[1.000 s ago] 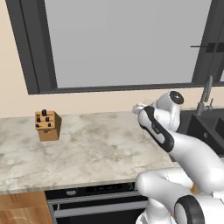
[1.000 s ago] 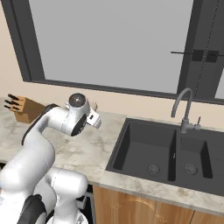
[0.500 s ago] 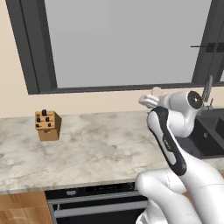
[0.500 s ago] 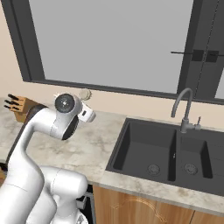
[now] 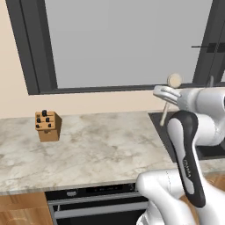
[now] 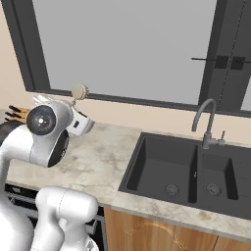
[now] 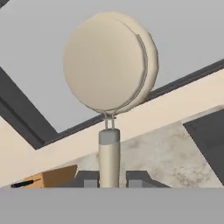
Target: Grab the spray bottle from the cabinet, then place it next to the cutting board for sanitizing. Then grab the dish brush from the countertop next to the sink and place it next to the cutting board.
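Claw [image 7: 109, 177] clamped on the dish brush [image 5: 170, 94] has swung higher and rightward above the counter [image 5: 96, 145] since before.

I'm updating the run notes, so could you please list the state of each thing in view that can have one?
Tool: shut on the brush handle, raised above the counter.
Brush: held in the air, head up, handle between the fingers.
Sink: both basins look empty, no water running from the faucet.
Knife block: upright on the counter, knives in it.
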{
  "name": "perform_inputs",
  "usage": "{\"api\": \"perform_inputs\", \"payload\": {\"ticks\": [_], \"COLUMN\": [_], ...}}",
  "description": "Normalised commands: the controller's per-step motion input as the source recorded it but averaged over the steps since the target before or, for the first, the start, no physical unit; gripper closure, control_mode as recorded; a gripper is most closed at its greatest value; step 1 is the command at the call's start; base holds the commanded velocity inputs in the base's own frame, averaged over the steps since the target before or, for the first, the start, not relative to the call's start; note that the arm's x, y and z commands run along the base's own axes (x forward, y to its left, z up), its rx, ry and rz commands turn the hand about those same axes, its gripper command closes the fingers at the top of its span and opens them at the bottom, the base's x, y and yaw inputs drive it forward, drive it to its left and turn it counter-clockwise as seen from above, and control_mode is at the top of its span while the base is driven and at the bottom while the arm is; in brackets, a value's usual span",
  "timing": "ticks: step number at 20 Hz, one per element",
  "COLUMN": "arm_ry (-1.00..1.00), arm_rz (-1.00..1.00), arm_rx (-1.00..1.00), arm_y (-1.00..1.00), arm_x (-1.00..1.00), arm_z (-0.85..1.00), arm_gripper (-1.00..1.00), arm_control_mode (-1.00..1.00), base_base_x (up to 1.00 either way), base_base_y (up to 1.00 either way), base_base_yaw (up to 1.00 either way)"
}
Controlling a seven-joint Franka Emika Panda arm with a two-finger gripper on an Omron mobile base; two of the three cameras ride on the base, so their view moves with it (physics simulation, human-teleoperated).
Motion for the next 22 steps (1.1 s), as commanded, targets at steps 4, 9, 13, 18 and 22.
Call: {"api": "perform_inputs", "payload": {"ticks": [4,9,13,18,22], "arm_ry": [-0.03,0.0,0.0,0.0,0.0], "arm_rz": [0.0,0.0,0.0,0.0,0.0], "arm_rx": [0.0,0.0,0.0,0.0,0.0], "arm_y": [0.0,0.0,0.0,0.0,0.0], "arm_x": [-0.25,0.0,0.0,0.0,0.0], "arm_z": [0.21,0.0,0.0,0.0,0.0], "arm_gripper": [1.0,1.0,1.0,1.0,1.0], "arm_control_mode": [1.0,1.0,1.0,1.0,1.0], "base_base_x": [-0.75,-1.0,-1.0,-1.0,-0.84], "base_base_y": [-0.13,-0.27,0.0,0.1,0.12], "base_base_yaw": [0.0,-0.04,-0.06,-0.46,-0.82]}}
